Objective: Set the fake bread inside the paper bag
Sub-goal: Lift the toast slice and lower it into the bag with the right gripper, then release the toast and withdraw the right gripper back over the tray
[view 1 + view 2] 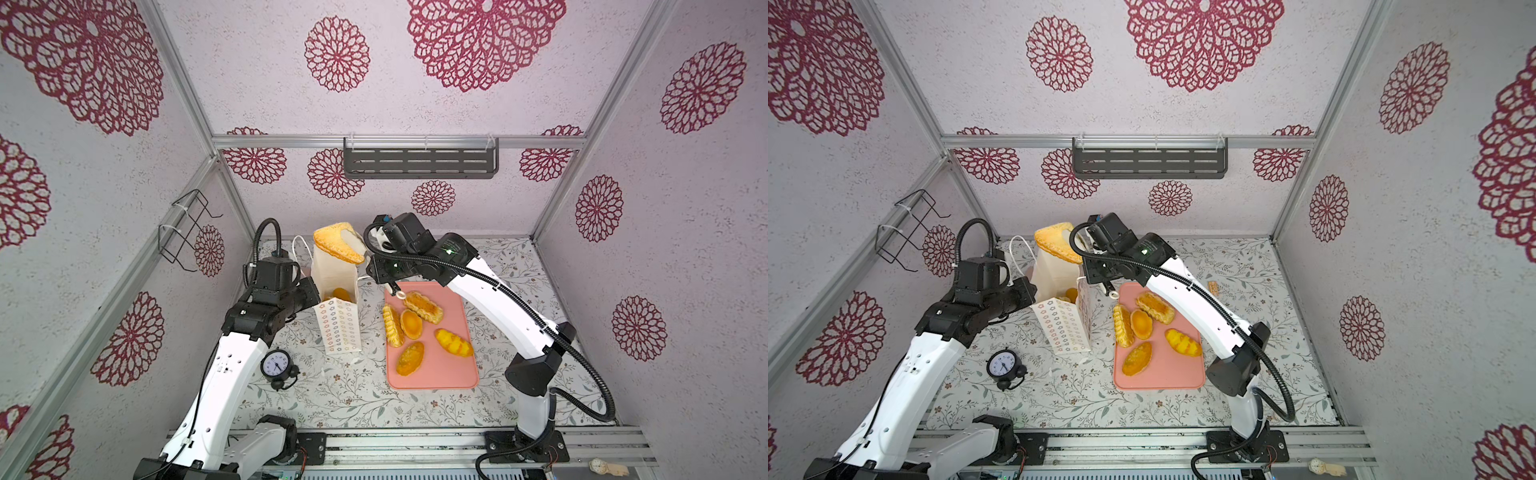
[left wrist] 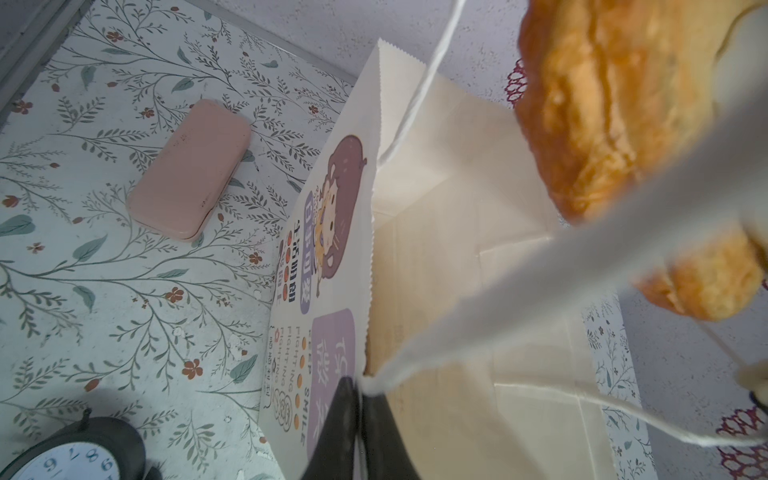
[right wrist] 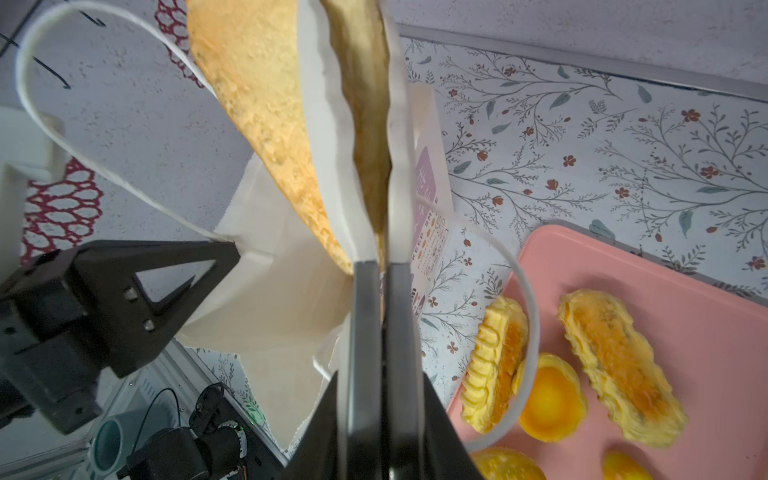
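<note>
**Toast poised over bag mouth; five pieces on tray**

A clock (image 1: 274, 368) stands on the table at near left, well apart from the work. A pink case (image 2: 189, 170), seen only by the left wrist camera, lies near the cartoon-printed face of the paper bag (image 1: 338, 328).

The left gripper (image 2: 360, 395) has its jaws pressed together on the bag's rim, at the root of a cord handle (image 2: 540, 282). This holds the bag upright with its mouth open. One orange piece (image 1: 341, 294) lies at the bottom inside.

Above the far side of the mouth the triangular toast (image 1: 338, 247) hangs tilted. One edge is clamped between the white tips (image 3: 328, 124) of tongs held by the right gripper (image 3: 368, 137). Whether its lower corner touches the rim cannot be told.

The toast looks light and slightly yielding, with a matt crust that should grip fairly. Being broad and flat, it likely needs to enter edge-first, held by the crust as now. The bag is thin paper and would probably buckle or tip under a push.

To the right, the pink tray (image 1: 440, 370) carries a ridged roll (image 1: 392, 326), round tart (image 1: 411, 323), long loaf (image 1: 424, 307), speckled bun (image 1: 410, 358) and striped roll (image 1: 454, 343).

The second cord handle (image 3: 534, 324) hangs loose on the tray side, close to the right gripper, and is a probable snag.
</note>
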`<move>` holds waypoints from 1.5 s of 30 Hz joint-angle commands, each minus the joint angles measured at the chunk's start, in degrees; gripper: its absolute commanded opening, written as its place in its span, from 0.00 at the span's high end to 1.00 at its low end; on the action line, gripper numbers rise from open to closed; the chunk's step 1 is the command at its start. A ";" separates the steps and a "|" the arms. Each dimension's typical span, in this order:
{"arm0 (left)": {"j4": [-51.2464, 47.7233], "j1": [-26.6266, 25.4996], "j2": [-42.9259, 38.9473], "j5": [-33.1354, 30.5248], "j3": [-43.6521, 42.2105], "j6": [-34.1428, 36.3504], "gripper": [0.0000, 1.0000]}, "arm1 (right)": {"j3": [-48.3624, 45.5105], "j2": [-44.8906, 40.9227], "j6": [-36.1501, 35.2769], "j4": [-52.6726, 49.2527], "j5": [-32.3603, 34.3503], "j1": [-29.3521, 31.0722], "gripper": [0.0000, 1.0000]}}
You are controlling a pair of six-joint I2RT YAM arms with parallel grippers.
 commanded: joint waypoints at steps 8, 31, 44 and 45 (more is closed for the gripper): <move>1.59 -0.42 -0.73 0.21 -0.17 -0.83 0.92 | 2.44 -0.99 -3.98 -5.12 8.42 1.46 0.77; 0.75 -0.48 2.70 1.07 4.45 0.24 0.93 | 2.44 -1.32 -6.22 -5.81 8.98 2.64 0.58; 1.61 -0.57 2.97 0.84 3.58 0.02 0.93 | 2.29 -8.44 -4.84 -2.51 10.93 0.70 0.58; 1.79 -0.57 2.84 0.76 3.48 0.10 0.93 | 1.94 -9.72 -4.66 -2.87 11.37 0.02 0.58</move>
